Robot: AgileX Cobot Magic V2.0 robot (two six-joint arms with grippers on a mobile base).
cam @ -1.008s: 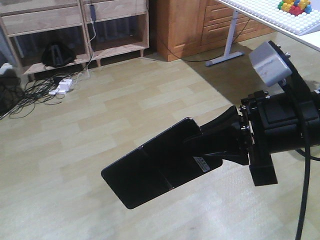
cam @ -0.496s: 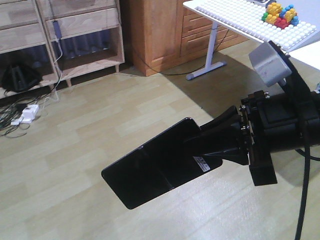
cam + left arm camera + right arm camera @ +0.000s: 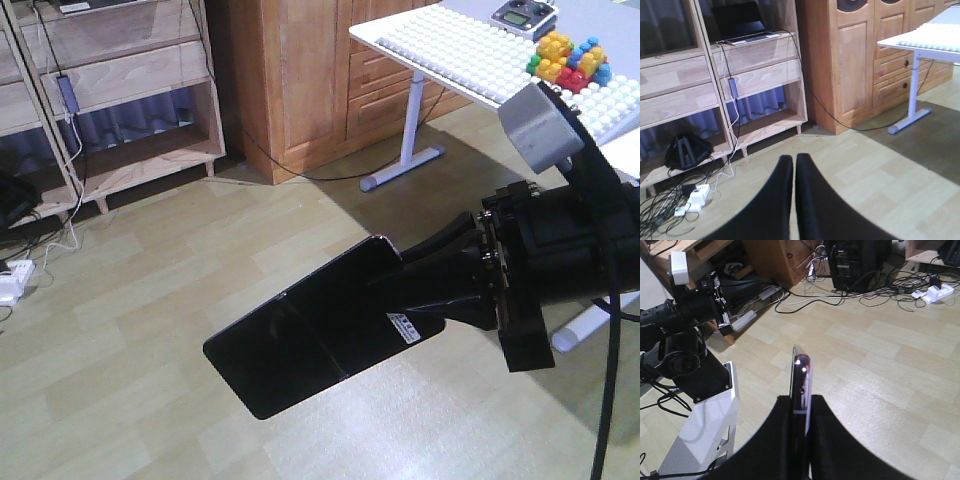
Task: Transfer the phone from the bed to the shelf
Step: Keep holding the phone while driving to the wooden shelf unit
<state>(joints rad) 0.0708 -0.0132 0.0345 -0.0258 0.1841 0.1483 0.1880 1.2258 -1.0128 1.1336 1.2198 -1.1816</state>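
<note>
Over the last second the view behind the arm has swung. The light natural-wood shelving unit (image 3: 130, 75) has slid towards the left edge of the front view, while the white studded surface (image 3: 470, 45) with its bright plastic blocks (image 3: 570, 58) has come further in, so the base appears to be turning with the load still on board. The flat glossy black phone (image 3: 320, 335), creased across its middle and carrying a small white sticker, has not shifted in the right tool (image 3: 410, 300), whose matte black fingers are clamped on one short end. The right wrist view shows its thin pinkish rim edge-on. It hangs above the pale, lightly shiny wood-plank floor (image 3: 150, 330), well away from the shelf, so carrying is probably still under way. The left tool (image 3: 794, 162) is closed, with nothing between its fingers.
</note>
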